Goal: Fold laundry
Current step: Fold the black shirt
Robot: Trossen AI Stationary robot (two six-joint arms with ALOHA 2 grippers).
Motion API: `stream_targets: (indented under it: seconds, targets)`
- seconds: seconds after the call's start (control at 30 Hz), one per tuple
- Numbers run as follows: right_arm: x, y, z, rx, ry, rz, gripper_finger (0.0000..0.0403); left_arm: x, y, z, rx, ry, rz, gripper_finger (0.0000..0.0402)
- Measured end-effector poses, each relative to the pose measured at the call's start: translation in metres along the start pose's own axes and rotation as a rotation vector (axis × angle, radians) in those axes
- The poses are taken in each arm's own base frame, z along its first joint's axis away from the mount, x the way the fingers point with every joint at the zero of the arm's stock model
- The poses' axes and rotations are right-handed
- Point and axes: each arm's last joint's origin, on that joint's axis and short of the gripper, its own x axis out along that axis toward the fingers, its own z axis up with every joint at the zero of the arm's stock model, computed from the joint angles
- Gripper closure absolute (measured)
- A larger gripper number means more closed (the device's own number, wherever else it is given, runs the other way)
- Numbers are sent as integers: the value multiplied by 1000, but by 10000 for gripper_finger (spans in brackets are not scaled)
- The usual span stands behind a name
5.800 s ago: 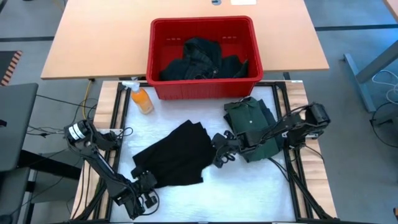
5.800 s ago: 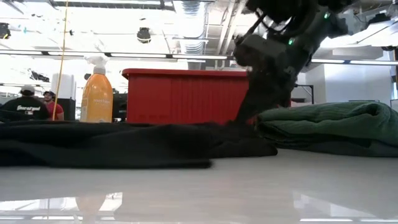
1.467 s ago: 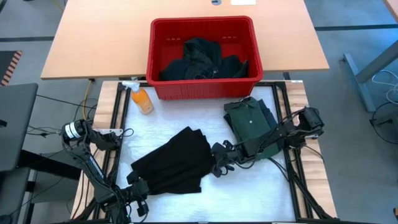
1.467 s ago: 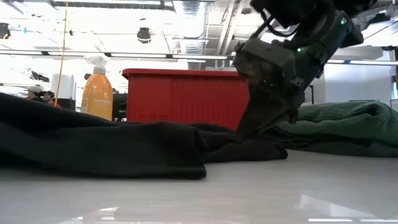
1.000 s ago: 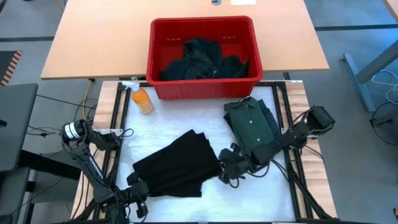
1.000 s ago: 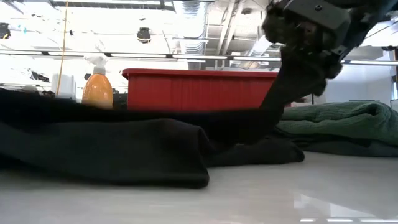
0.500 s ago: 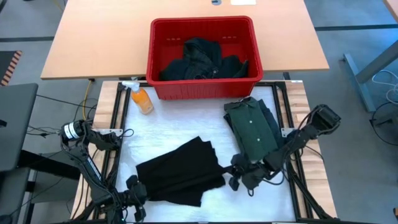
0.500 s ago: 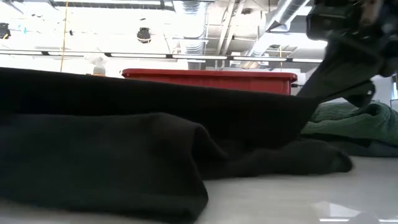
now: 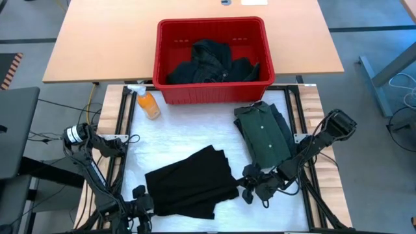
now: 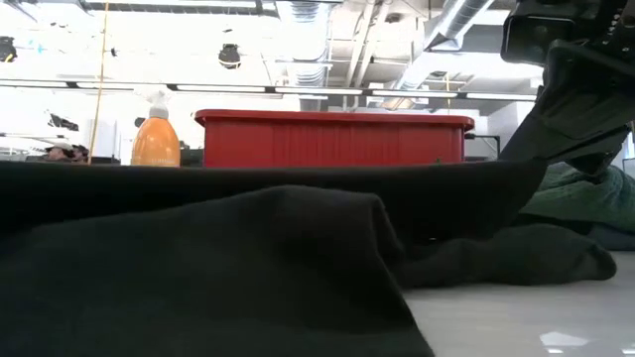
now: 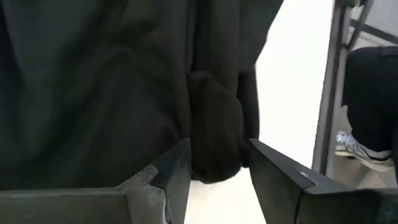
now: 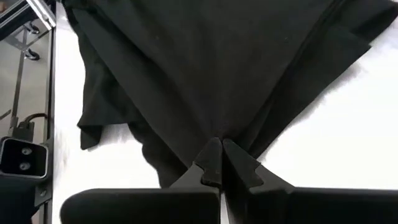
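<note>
- In your high view, the black garment [image 9: 190, 183] lies on the white mat [image 9: 175, 133] in the lower centre of the frame, folded into a rough slab whose long axis runs from lower left to upper right.
- Your right gripper [image 9: 247, 188] sits at the garment's right edge, lower centre-right of the high view. In the right wrist view its fingers [image 12: 211, 163] are pressed together, pinching a tip of the black cloth, which fans out from them.
- Your left gripper [image 9: 138, 207] sits at the garment's lower left corner, near the bottom edge of the high view. In the left wrist view its fingers [image 11: 175, 169] stand parted around a bunched roll of the black cloth; you cannot tell whether they press on it.
- The folded green shirt [image 9: 264, 132] lies right of centre, collar toward the top, long axis running top to bottom, close above the right gripper.
- The red basket [image 9: 164, 64] with more dark clothes [image 9: 211, 62] stands at top centre, well clear.
- An orange spray bottle [image 9: 147, 101] lies beside the basket's lower left corner.
</note>
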Motion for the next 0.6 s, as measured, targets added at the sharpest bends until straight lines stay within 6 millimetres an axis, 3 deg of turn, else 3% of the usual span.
stream_targets:
  seconds: [0.33,0.43,0.6]
  targets:
    - [0,0,-2,-4,51,23,370,-19,-7,4,71,-166,-69,276]
    - [1,-1,0,0,48,19,373,-3,-8,4,43,-236,-32,286]
    - [2,-2,1,4,46,15,372,31,-16,-1,143,-171,-53,291]
